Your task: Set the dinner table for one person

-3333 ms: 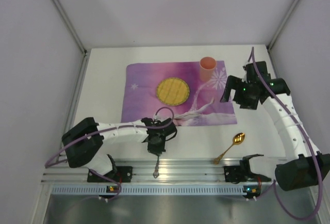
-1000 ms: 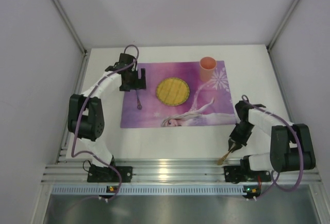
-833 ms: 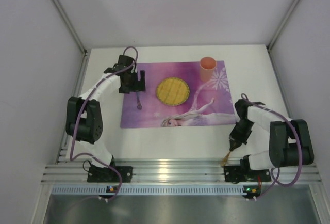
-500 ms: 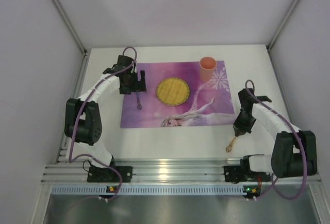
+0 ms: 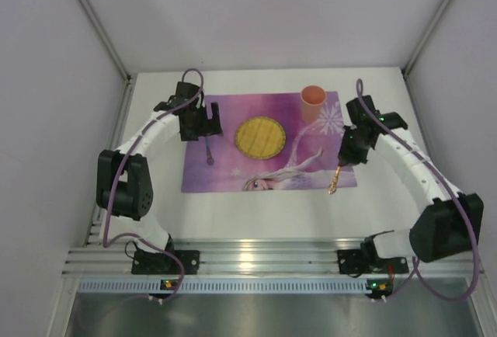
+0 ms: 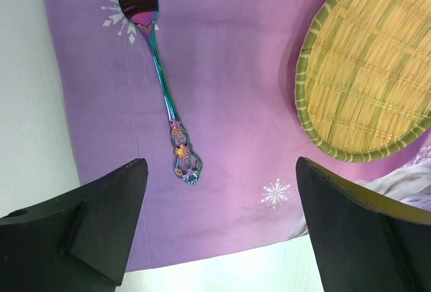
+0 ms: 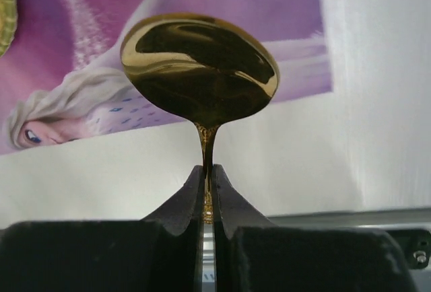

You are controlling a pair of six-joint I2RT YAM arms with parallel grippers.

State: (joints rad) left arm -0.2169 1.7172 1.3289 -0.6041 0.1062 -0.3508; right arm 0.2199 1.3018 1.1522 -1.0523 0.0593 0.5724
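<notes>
Right fingers pinching gold spoon over placemat's near right corner, left fingers gaping wide above fork lying along mat's left edge

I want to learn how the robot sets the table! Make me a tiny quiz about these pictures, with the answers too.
1. True or false: the gold spoon is pinched in the right gripper.
2. What lies on the purple placemat below the open left gripper? A) knife B) fork C) chopsticks
3. Fill in: the pink cup stands at the placemat's far edge, toward the robot's ____ side.

Key: 1 true. 2 B, the fork. 3 right.
</notes>
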